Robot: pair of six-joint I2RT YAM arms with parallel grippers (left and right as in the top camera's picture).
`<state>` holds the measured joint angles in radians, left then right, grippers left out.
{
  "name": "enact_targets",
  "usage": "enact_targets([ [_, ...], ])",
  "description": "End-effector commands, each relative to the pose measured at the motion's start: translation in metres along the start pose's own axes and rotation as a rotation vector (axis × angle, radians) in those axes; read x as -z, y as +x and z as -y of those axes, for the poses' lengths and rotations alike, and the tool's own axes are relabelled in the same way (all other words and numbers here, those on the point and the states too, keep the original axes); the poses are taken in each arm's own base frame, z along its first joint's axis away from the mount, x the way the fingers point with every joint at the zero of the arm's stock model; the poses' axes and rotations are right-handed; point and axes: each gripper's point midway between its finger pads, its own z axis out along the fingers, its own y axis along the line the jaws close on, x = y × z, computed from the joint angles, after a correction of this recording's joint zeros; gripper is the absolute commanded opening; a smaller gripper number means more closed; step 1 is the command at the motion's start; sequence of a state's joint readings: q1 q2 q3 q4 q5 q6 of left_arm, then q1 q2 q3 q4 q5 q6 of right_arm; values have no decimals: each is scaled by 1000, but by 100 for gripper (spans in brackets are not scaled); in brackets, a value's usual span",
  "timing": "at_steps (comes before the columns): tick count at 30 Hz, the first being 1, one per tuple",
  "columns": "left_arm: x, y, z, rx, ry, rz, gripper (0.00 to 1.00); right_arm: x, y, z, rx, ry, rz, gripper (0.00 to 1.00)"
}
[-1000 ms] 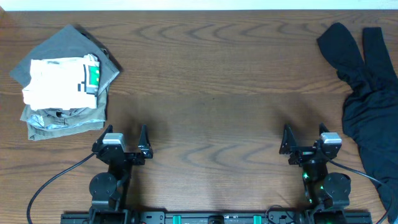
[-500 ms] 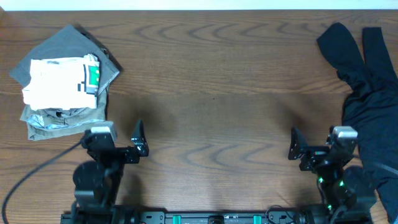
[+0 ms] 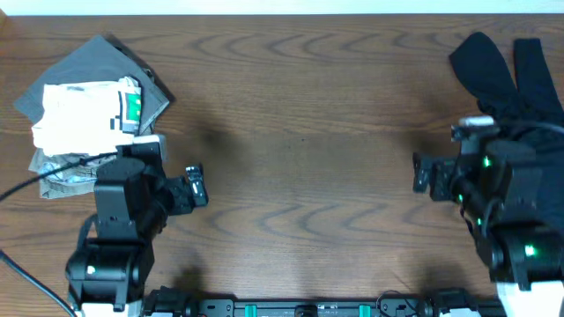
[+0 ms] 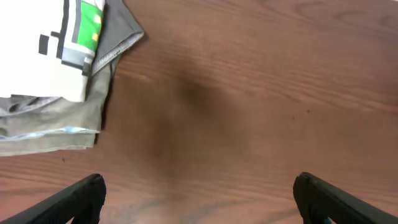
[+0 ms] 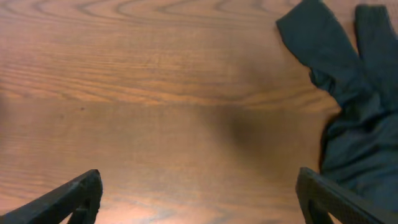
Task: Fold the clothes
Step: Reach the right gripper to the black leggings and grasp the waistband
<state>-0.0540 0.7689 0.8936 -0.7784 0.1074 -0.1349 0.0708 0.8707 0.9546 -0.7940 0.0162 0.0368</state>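
Observation:
The clothes (image 3: 522, 84) are a crumpled black garment at the table's right edge, two long parts pointing to the far side; the right wrist view has them (image 5: 354, 87) at upper right. My right gripper (image 3: 445, 160) hovers just left of the garment, open and empty (image 5: 199, 183), with bare wood between its fingers. On the left side my left gripper (image 3: 172, 172) is open too, and in its own view (image 4: 199, 186) only wood lies between the black fingertips (image 4: 87, 190).
A folded pile (image 3: 88, 114) of grey and white garments, with a green print, sits at the far left, just beyond the left gripper, and also appears in the left wrist view (image 4: 56, 62). The wooden table (image 3: 300, 114) stretches between the two arms.
Both arms have lifted off the near edge and moved away from it. The left one went toward the folded pile, the right one toward the black garment. Both grippers stayed open.

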Motion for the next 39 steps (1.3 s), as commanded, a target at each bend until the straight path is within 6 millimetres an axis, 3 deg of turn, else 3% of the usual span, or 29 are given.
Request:
enact_targets([
  [1, 10, -15, 5, 10, 19, 35, 98, 0, -12, 45, -48, 216, -4, 99],
  [5, 10, -17, 5, 8, 20, 43, 98, -4, -2, 104, -199, 429, -68, 99],
  [7, 10, -17, 5, 9, 17, 42, 98, -2, 12, 135, -336, 513, -103, 99],
  [13, 10, -17, 5, 9, 17, 42, 98, 25, 69, 220, -704, 746, -178, 96],
  [17, 10, -17, 5, 9, 17, 42, 98, 42, 110, 258, -927, 872, -215, 93],
  [20, 10, -17, 5, 9, 17, 42, 98, 38, 134, 270, -1032, 868, -260, 92],
  [28, 7, -16, 5, 9, 15, 33, 98, -12, 183, 270, -1122, 763, -445, 92],
  [36, 6, -18, 5, 9, 15, 35, 98, -71, 196, 267, -1087, 584, -461, 91],
  [39, 6, -19, 5, 9, 16, 39, 98, -83, 207, 263, -1090, 561, -490, 87],
])
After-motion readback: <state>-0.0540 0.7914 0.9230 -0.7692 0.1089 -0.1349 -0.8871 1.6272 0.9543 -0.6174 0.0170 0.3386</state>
